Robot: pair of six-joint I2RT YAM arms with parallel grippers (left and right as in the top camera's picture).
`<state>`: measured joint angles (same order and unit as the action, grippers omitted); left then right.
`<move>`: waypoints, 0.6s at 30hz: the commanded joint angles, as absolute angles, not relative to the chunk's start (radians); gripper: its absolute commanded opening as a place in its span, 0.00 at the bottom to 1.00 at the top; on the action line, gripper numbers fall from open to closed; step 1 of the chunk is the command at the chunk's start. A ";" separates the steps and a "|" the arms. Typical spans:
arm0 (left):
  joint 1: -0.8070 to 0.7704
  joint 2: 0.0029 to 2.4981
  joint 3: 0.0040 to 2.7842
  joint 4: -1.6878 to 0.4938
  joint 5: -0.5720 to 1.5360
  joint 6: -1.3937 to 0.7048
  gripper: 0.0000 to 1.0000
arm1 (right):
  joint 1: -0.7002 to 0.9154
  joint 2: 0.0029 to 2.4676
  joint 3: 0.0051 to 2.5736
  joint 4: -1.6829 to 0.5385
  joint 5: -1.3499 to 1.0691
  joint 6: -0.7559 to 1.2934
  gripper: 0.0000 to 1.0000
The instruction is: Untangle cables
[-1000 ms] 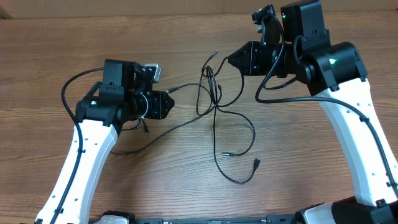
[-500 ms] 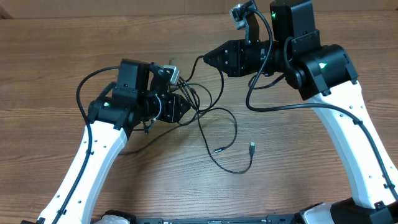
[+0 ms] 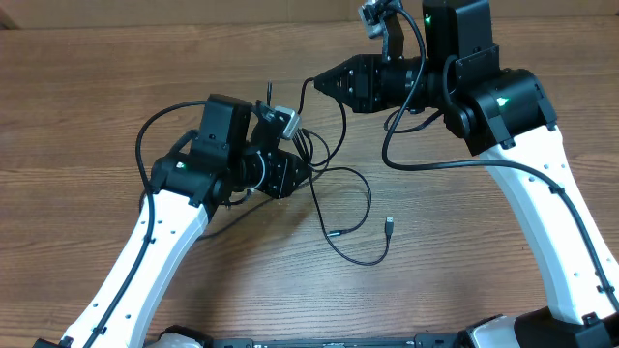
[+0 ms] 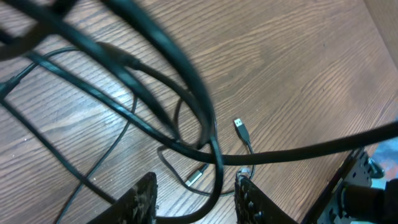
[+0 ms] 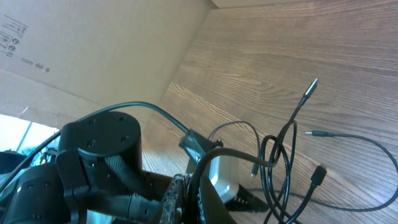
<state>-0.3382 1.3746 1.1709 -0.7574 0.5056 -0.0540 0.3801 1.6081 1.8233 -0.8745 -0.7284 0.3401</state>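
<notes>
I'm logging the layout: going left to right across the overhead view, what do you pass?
The left arm's white link → left gripper → slim jack plug → USB plug → right arm's white link.

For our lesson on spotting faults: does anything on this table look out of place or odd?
Yes. The cables cross in a knot between the two pincers: one strand runs up to the shut right pincer, and loops drape across the left pincer. Nothing looks damaged or spilled.
</notes>
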 commanded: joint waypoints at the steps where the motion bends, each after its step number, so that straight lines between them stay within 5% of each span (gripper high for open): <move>1: -0.346 1.359 1.165 -0.751 0.517 0.001 0.40 | 0.370 1.569 1.861 -0.865 -0.734 0.344 0.04; 18: -0.348 1.360 1.130 -0.713 0.533 -0.001 0.38 | 0.369 1.569 1.861 -0.826 -0.755 0.425 0.04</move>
<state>-0.3408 1.3746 1.1557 -0.7204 0.5091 -0.0189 0.3737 1.6073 1.8233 -0.8406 -0.7361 0.4000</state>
